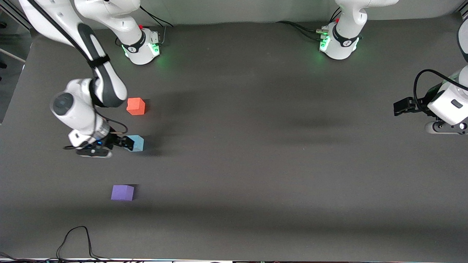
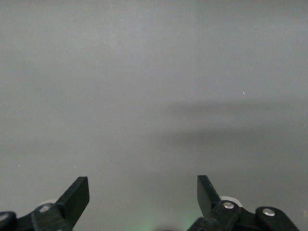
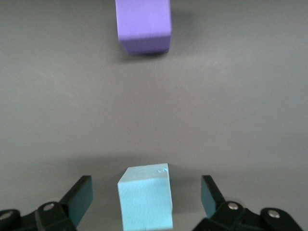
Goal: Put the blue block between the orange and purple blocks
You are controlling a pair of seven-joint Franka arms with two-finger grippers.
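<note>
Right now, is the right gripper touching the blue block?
Apart. In the right wrist view the right gripper is open, with bare table visible on each side of the blue block.

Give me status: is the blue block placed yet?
Looks placed: the light-blue foam cube sits on the table between the orange-red cube and the violet cube. Right gripper open above it. Left gripper waits, open.

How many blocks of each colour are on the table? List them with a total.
Orange block: 1
Blue block: 1, below the open right end effector
Purple block: 1
Total: 3 blocks
</note>
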